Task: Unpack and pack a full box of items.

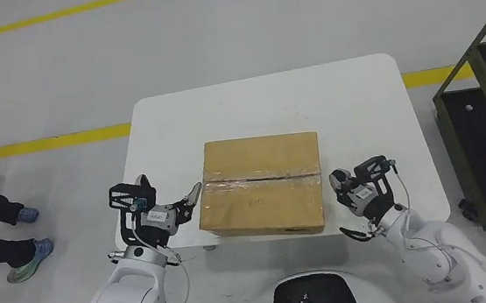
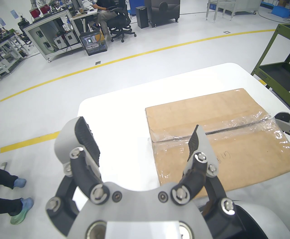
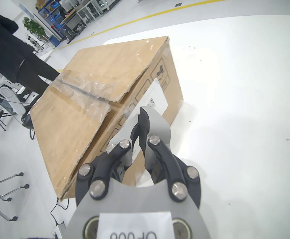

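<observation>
A closed cardboard box [image 1: 264,185] stands in the middle of the white table [image 1: 264,97]. Wrinkled clear tape [image 2: 226,126] runs along its top seam. One top flap's ragged edge [image 3: 133,79] sits slightly raised at the box's end. My left gripper [image 1: 170,187] is open beside the box's left end, and one finger's tip is just beside the box's edge, by the end of the taped seam. My right gripper [image 1: 337,180] is shut on nothing, close to the right end of the box [image 3: 90,90], with its fingertips [image 3: 142,117] in front of the white label [image 3: 156,95].
A green metal cart [image 1: 483,128] stands off the table's right side. A person's feet [image 1: 24,252] are on the floor to the left. Bare table surface lies behind the box and on both sides of it.
</observation>
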